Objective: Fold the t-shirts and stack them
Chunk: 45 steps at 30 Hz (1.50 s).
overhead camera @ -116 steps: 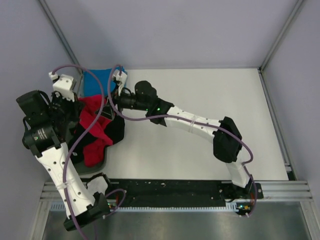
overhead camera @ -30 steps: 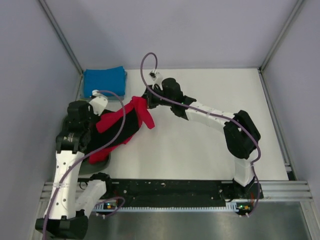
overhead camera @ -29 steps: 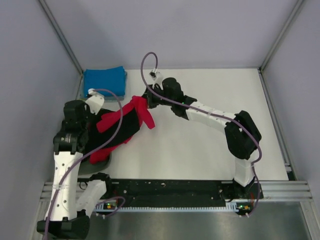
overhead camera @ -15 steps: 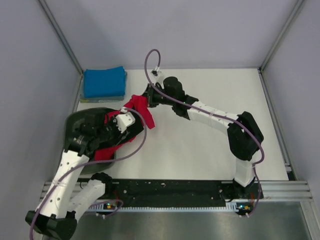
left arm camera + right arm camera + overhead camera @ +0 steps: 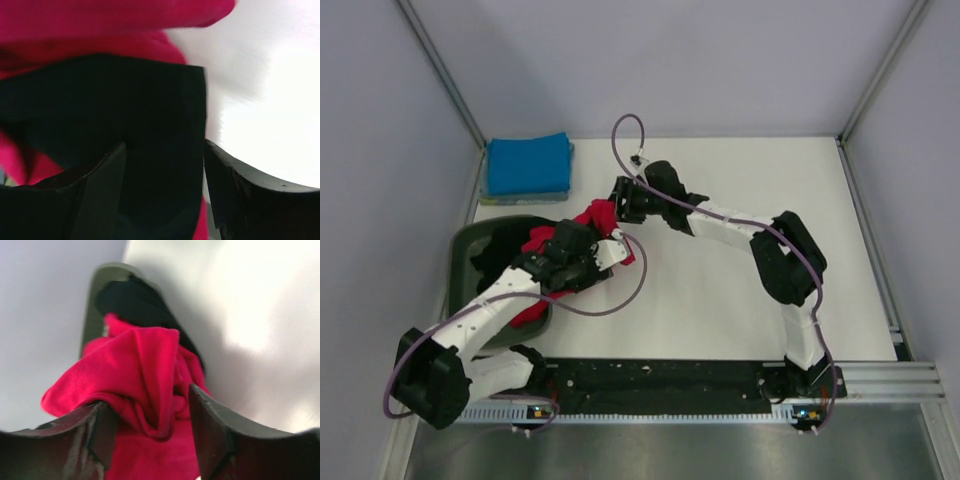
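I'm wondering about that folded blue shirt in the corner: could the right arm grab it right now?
Probably not yet: the right gripper is part open around the red shirt, though the blue shirt lies uncovered.

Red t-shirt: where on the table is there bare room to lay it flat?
Widest bare table lies between the right arm and the near rail. Smaller patch: between that arm and the far edge. Crowded: left side, with tub, folded blue t-shirt, red t-shirt and black t-shirt.
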Motion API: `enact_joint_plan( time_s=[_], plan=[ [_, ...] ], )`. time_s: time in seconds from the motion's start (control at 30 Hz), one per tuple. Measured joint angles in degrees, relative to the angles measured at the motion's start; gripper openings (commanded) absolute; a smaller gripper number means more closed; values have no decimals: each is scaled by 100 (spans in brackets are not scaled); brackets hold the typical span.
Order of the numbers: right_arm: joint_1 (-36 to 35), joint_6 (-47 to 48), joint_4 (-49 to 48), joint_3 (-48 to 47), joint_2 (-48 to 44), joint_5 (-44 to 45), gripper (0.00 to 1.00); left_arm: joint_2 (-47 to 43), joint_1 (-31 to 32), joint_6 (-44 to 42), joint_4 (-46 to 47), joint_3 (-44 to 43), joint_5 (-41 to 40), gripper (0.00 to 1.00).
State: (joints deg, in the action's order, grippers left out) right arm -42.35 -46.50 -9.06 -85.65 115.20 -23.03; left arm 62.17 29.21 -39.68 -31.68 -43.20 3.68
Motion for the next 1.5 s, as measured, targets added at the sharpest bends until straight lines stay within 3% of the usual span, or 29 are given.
enact_joint_plan(
  time_s=[0.13, 0.2, 0.43, 0.67, 0.93, 1.2, 1.27, 1.43, 1.5],
  plan=[
    [313, 79, 564, 0, 313, -2, 75, 511, 0, -81, 315, 24, -675, 60],
    [490, 188, 909, 17, 350, 17, 78, 656, 0, -96, 448, 70, -835, 59],
    [717, 1075, 1886, 63, 212, 444, 81, 686, 0, -57, 505, 109, -861, 59],
    [772, 1580, 2358, 750, -481, 699, 80, 619, 4, 245, 297, -46, -227, 58],
    [879, 1320, 968, 1725, -743, -509, 78, 717, 492, 413, 302, -205, 199, 59],
    [848, 535, -186, 1532, 33, -922, 77, 1862, 896, 356, 579, -535, -511, 55],
    [831, 444, -229, 1394, 216, -927, 71, 2074, 901, 354, 732, -608, -787, 48],
    [778, 232, -420, 1196, 509, -960, 34, 2452, 901, 352, 964, -691, -1475, 35],
    [776, 170, -487, 1161, 570, -955, 20, 2529, 901, 350, 1019, -695, -1659, 25]
  ],
)
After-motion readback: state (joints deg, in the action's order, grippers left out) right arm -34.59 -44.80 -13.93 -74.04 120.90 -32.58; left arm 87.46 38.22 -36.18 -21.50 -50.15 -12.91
